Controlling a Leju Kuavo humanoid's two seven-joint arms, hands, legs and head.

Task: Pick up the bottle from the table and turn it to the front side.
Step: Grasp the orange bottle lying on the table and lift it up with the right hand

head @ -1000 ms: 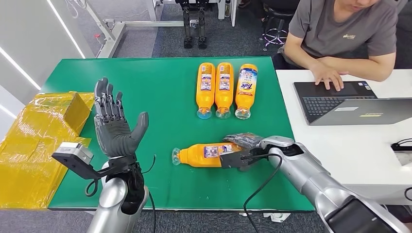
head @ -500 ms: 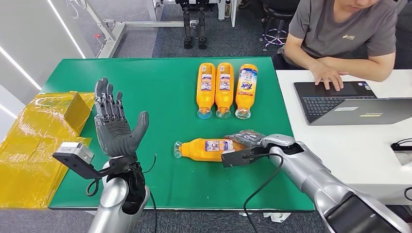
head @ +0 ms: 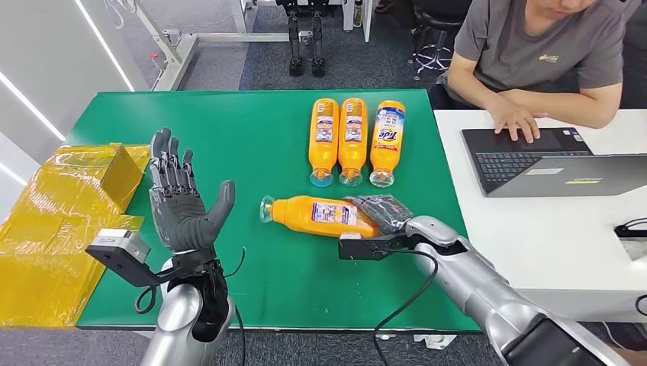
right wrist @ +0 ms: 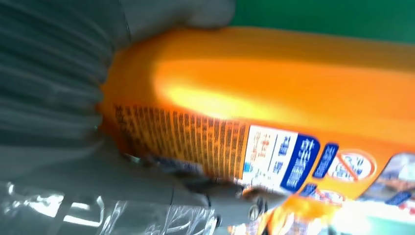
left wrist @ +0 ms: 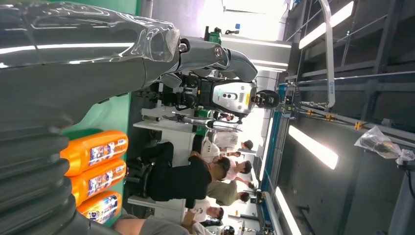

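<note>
Slippage is the main risk: the right hand (head: 381,216) grips the orange bottle (head: 317,216) only at its base end, so the long body and the capped neck stick out sideways, towards the left hand (head: 179,206). The bottle seems raised a little above the green table (head: 252,145), though I cannot be sure it is fully clear. The small-print back label faces up, so the front side is not yet showing. Rolling the wrist with such an end grip could let the smooth plastic twist in the fingers or drop back onto the table. In the right wrist view the fingers (right wrist: 73,161) wrap tightly round the bottle's end.

The left hand stands upright, fingers spread, holding nothing, well apart from the bottle.

Room is fair. Three more bottles (head: 352,141) lie in a row further back, near but not touching; a high swing of the neck could catch them. The table's right edge and a person's laptop (head: 534,164) are close beside the right arm, and the front-left side is taken up by yellow-wrapped cardboard and the left arm.
</note>
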